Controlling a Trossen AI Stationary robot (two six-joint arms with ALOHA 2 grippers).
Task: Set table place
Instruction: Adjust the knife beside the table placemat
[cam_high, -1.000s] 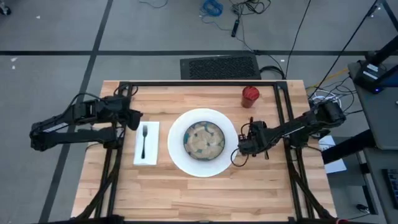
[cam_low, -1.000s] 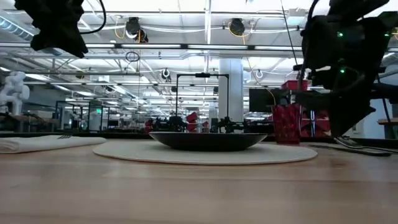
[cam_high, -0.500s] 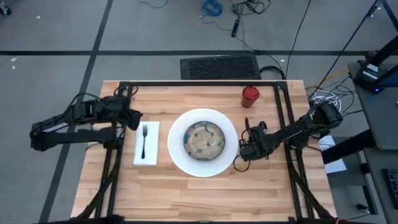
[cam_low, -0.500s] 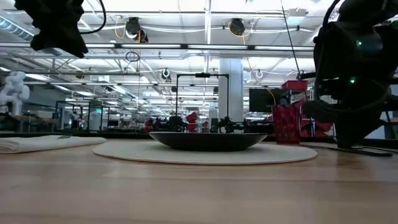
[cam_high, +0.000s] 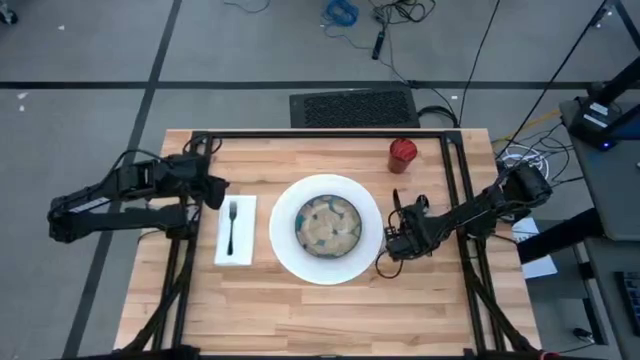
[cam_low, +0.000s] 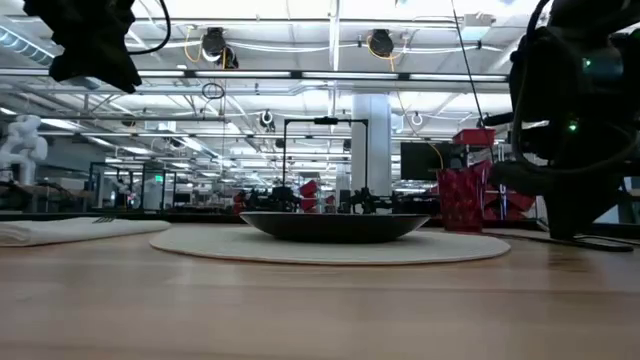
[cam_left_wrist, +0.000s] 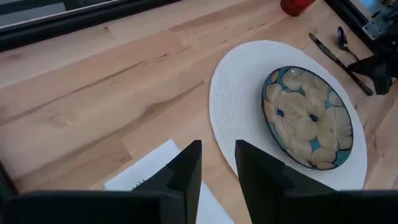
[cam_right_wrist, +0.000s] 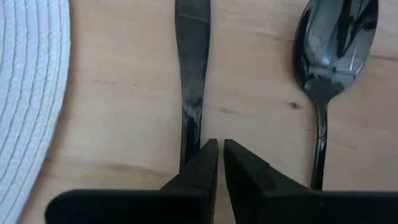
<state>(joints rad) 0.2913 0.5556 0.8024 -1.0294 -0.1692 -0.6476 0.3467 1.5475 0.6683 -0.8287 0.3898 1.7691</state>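
Note:
A white placemat (cam_high: 327, 262) lies mid-table with the speckled bowl (cam_high: 328, 222) on it. To its left a white napkin (cam_high: 222, 250) carries the fork (cam_high: 232, 226). The red cup (cam_high: 402, 154) stands at the far right. Knife (cam_right_wrist: 191, 68) and spoon (cam_right_wrist: 331, 43) lie side by side on the wood right of the placemat. My right gripper (cam_right_wrist: 219, 149) is shut, low over the knife's handle end. My left gripper (cam_left_wrist: 217, 158) hangs open above the napkin's far end, touching nothing. My right gripper's shut fingers (cam_right_wrist: 202, 165) stand at the knife's handle (cam_right_wrist: 188, 134), coming from above and lying along it. Whether they touch the handle I cannot tell. The knife lies flat on the table.
Black frame rails (cam_high: 455, 200) run along the table's far, left and right sides, one just behind my right arm. Bare wood (cam_high: 320, 320) lies between the placemat and the near edge.
My right gripper has moved a little toward the table's near and right edges, staying low beside the placemat.

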